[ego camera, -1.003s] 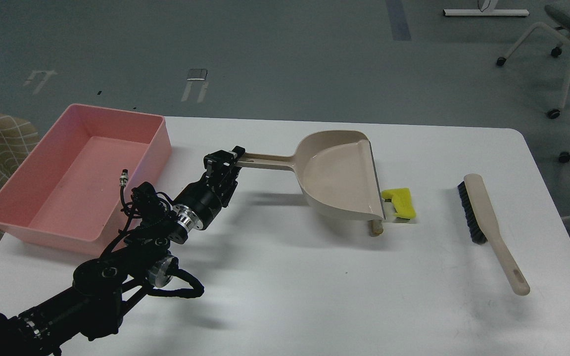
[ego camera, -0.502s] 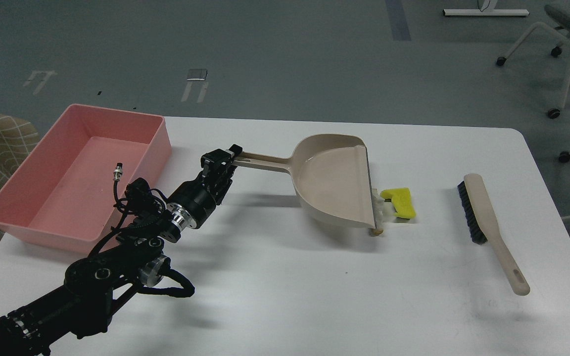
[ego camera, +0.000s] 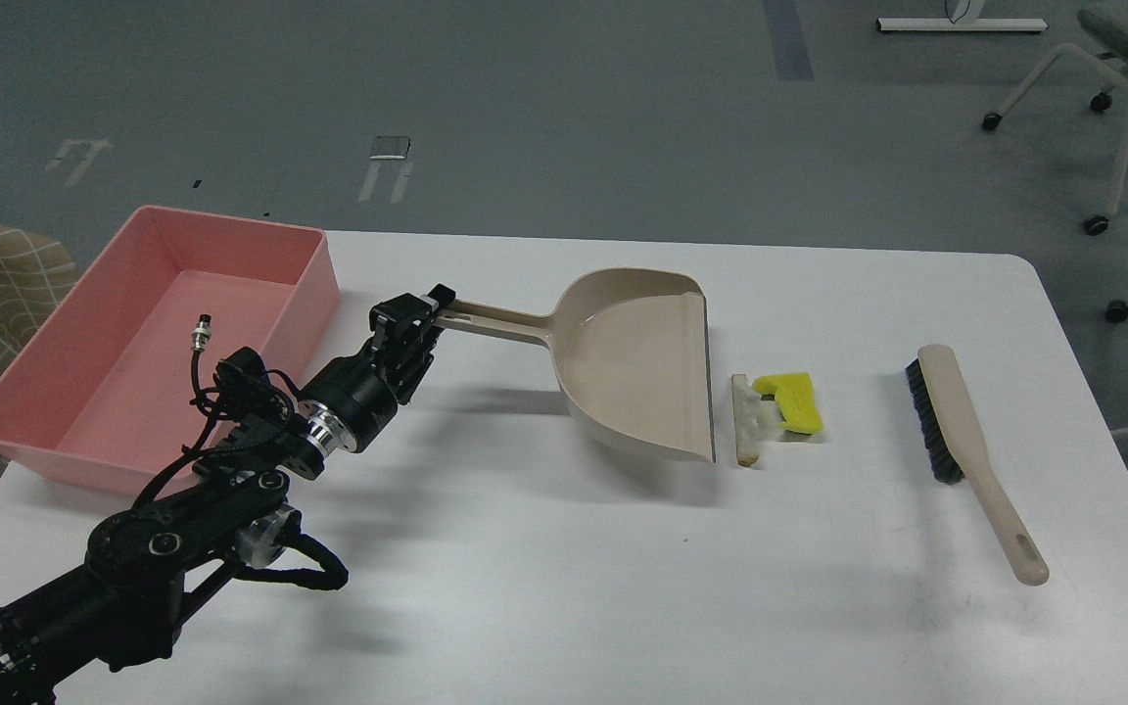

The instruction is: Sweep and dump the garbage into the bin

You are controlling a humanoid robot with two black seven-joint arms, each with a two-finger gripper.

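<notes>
My left gripper point(ego camera: 424, 314) is shut on the end of the long handle of the beige dustpan point(ego camera: 634, 364), which is held a little above the white table with its open lip facing right. Just right of the lip lie the two scraps of garbage: a whitish-tan flat strip point(ego camera: 744, 419) and a bright yellow notched chunk point(ego camera: 792, 402) touching it. A small gap separates the strip from the dustpan lip. The pink bin point(ego camera: 152, 343) stands at the table's left side, empty. My right gripper is out of view.
A beige brush with black bristles point(ego camera: 961, 441) lies on the table point(ego camera: 564, 568) right of the garbage, handle toward the front right. Office chairs stand on the floor beyond the right edge. A checked cloth shows at the far left.
My left arm has pulled the dustpan leftward, away from the garbage. The whitish-tan strip, earlier hidden under the dustpan lip, now lies uncovered. The yellow chunk and brush have not moved.
</notes>
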